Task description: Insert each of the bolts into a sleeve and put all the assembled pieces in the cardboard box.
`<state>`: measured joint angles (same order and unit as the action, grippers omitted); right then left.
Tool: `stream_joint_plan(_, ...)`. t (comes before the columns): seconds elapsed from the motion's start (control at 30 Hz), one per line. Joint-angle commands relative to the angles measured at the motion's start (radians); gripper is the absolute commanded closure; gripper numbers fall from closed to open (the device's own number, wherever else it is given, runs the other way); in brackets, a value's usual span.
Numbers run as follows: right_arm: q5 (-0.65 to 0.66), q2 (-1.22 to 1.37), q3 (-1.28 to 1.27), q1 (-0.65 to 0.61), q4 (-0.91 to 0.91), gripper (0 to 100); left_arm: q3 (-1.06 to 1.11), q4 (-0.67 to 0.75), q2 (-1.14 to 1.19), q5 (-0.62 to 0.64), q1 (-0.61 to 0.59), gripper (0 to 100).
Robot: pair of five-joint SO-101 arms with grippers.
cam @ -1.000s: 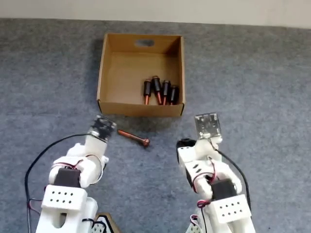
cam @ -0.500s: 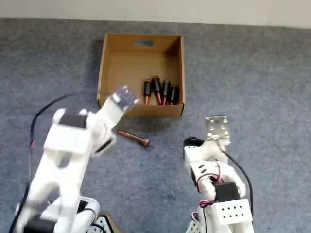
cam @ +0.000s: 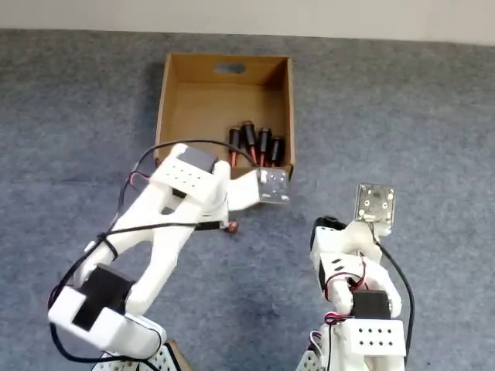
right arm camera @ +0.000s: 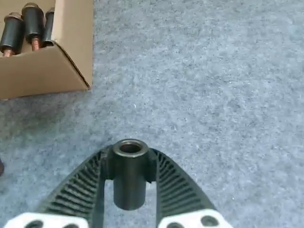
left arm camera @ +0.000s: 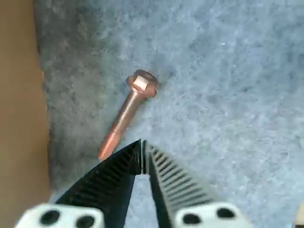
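A copper bolt [left arm camera: 127,111] lies on the grey carpet beside the cardboard box wall [left arm camera: 19,95]. My left gripper [left arm camera: 142,145] is shut and empty, its tips just short of the bolt's threaded end. From above, the left arm [cam: 186,193] covers most of the bolt, leaving its head [cam: 232,226] showing. My right gripper [right arm camera: 129,159] is shut on a black sleeve [right arm camera: 129,168], held with its hole outward, over the carpet in front of the box's right corner [right arm camera: 52,61]. Several assembled pieces [cam: 255,144] lie in the cardboard box [cam: 182,108].
The box stands at the back centre with its near wall [cam: 224,174] close to the left arm's wrist. The right arm [cam: 348,263] stands at the front right. Open carpet [cam: 418,139] lies right of the box.
The left arm has swung right across the front of the box, ending over the bolt. The right arm has shifted slightly right with the sleeve.
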<state>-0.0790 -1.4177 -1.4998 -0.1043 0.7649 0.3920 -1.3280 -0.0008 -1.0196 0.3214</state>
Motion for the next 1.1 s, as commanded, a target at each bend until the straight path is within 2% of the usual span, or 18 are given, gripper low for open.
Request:
stream_joint_plan(0.0,-0.012,-0.008,0.005,0.013,-0.010,99.3,-0.031,0.017,0.010,-0.014,-0.008,88)
stream_joint_plan(0.17,-0.012,-0.008,0.005,0.013,-0.010,99.3,-0.036,0.032,0.027,-0.014,-0.021,86)
stream_joint_plan(0.33,-0.012,-0.008,0.005,0.013,-0.010,99.3,-0.022,0.160,0.030,-0.012,-0.019,85)
stream_joint_plan(0.57,-0.012,-0.008,0.008,0.013,-0.010,99.3,-0.022,0.199,0.035,-0.012,-0.018,85)
stream_joint_plan(0.83,-0.012,-0.008,0.007,0.013,-0.010,99.3,-0.059,0.244,0.251,0.035,0.053,86)
stream_joint_plan(1.0,-0.011,-0.008,0.005,0.013,-0.010,99.3,-0.102,0.252,0.292,0.034,0.054,86)
stream_joint_plan(1.07,-0.011,-0.008,0.005,0.013,-0.010,99.3,-0.105,0.252,0.291,0.032,0.053,89)
